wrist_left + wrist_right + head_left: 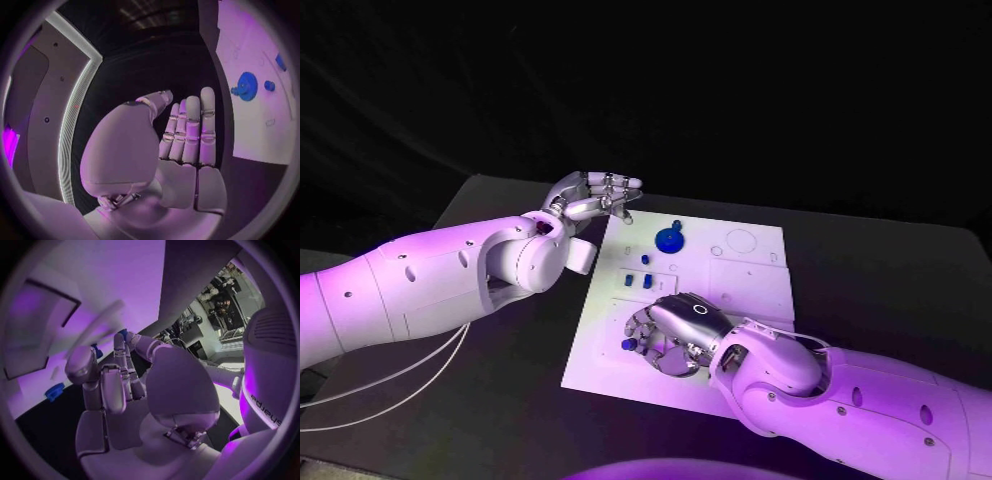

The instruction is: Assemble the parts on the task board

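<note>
The white task board [733,275] lies mid-table. A blue gear [671,240] [247,86] sits near its far edge, with small blue parts [640,280] below it. My right hand [668,330] [119,385] hangs low over the board's near left part, fingers curled downward. A small blue part [629,344] [123,333] sits right at its fingertips; whether they grip it is hidden. My left hand [596,195] [187,135] hovers off the board's far left corner, fingers straight, side by side, holding nothing.
The black table [877,270] surrounds the board, with bare room on its right side. White cables [387,385] trail under my left arm at the near left. Empty recesses [738,240] mark the board's far right part.
</note>
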